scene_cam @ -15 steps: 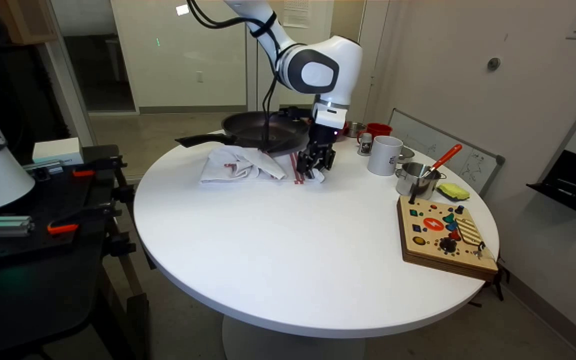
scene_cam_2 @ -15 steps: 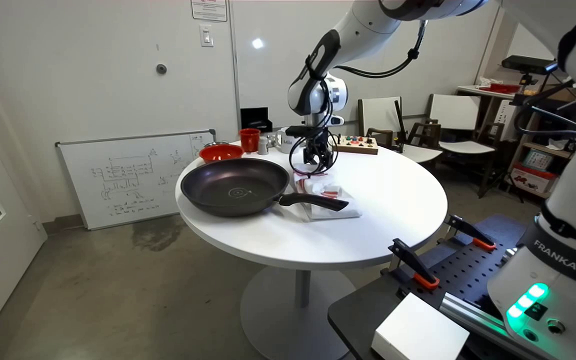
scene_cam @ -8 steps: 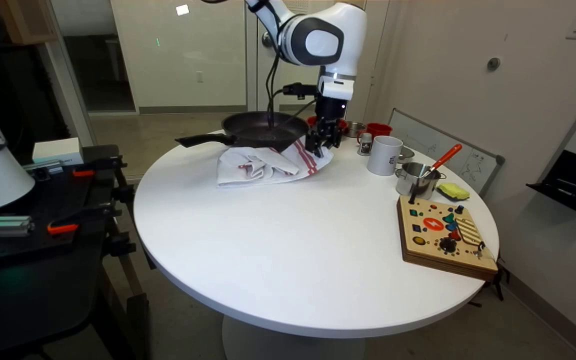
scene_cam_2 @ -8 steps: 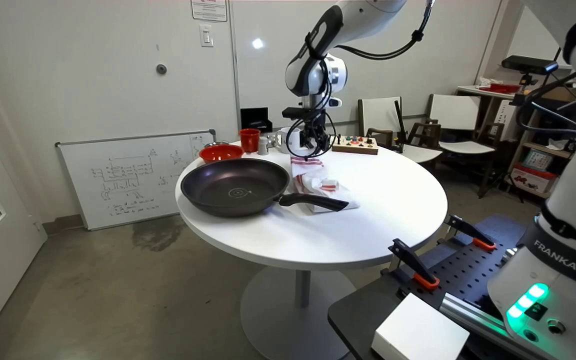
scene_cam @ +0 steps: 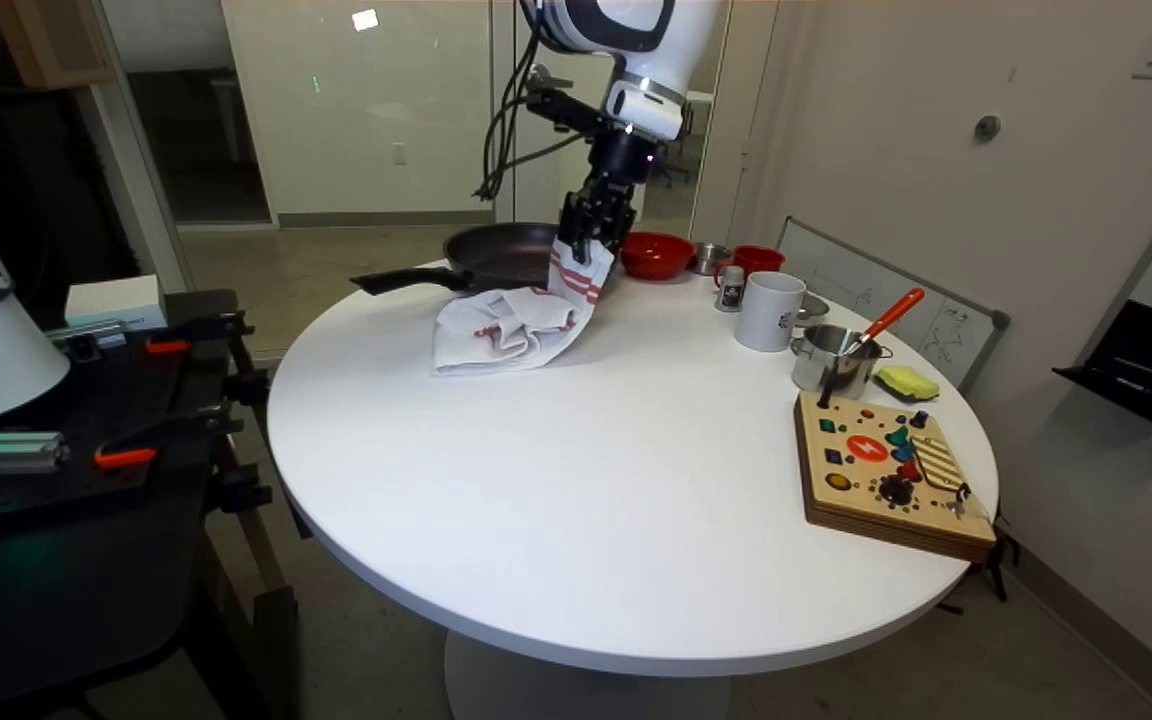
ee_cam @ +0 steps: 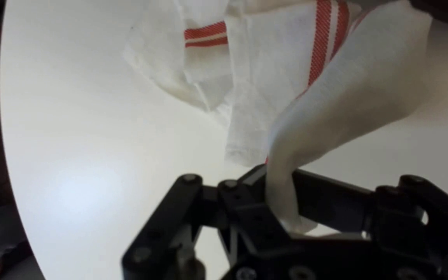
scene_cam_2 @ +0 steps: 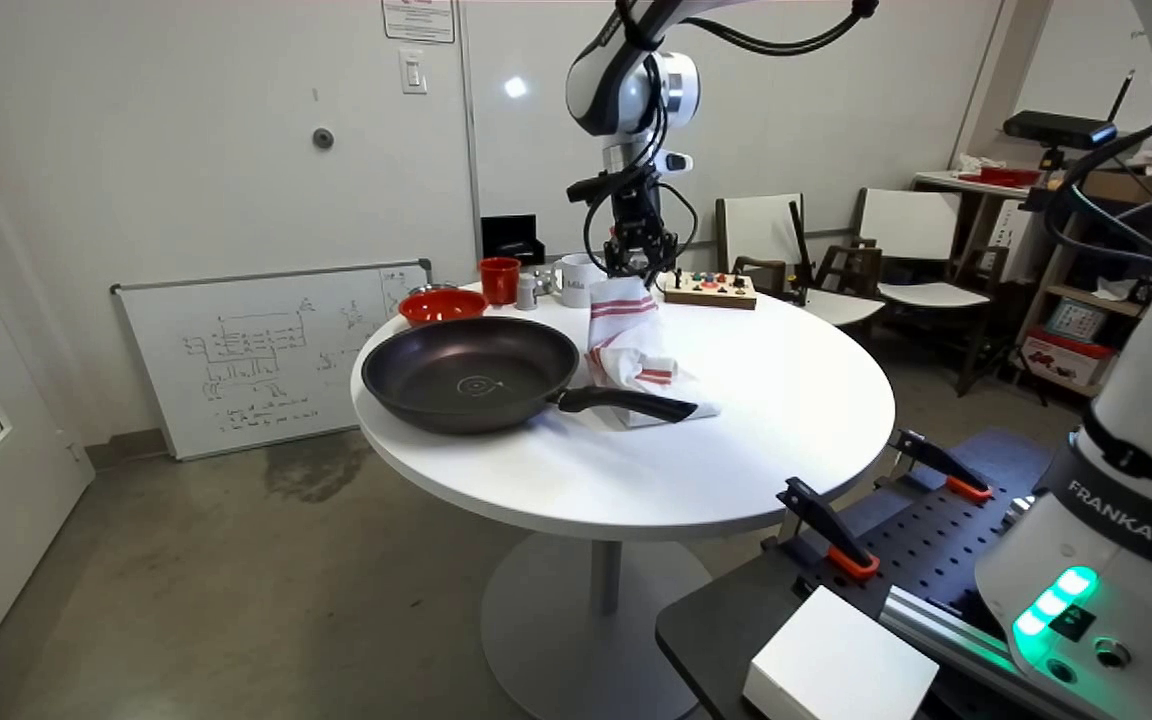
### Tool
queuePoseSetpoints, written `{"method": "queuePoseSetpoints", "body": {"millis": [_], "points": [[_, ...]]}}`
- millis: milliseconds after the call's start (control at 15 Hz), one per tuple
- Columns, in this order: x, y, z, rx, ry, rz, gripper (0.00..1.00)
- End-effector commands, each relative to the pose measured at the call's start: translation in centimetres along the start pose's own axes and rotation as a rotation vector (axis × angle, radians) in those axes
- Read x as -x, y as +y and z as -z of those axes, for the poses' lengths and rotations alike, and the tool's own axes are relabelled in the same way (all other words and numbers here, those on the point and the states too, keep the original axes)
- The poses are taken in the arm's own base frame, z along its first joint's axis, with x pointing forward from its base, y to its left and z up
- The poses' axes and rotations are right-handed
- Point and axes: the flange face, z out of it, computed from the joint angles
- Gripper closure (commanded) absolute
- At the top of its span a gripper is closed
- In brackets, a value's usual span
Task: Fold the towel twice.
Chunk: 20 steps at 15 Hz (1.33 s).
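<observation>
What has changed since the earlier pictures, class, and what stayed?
In an exterior view, the gripper rose and swung leftward, jaws clamped on the lifted end of the red-striped towel; its bunched part slid slightly rightward. The frying pan, red bowl and white mug stayed put.

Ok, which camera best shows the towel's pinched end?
The wrist view: the pinched end is close up there, running between the jaws. Both exterior views show the towel on the table with that end held up, but small, the pinch itself hard to make out.
</observation>
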Motion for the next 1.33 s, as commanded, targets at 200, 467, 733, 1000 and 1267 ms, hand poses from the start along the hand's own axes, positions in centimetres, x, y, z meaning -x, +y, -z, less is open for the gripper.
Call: {"method": "queuePoseSetpoints", "body": {"millis": [200, 467, 733, 1000, 1267], "points": [[2.0, 3.7, 0.1, 0.055, -0.188, 0.168, 1.00], [2.4, 5.1, -0.6, 0.072, -0.274, 0.221, 1.00], [3.9, 5.8, -1.3, -0.015, -0.310, 0.279, 0.99], [5.5, 6.8, -2.3, 0.007, -0.296, 0.350, 0.99], [7.0, 8.0, -3.2, 0.019, -0.291, 0.413, 1.00]]}}
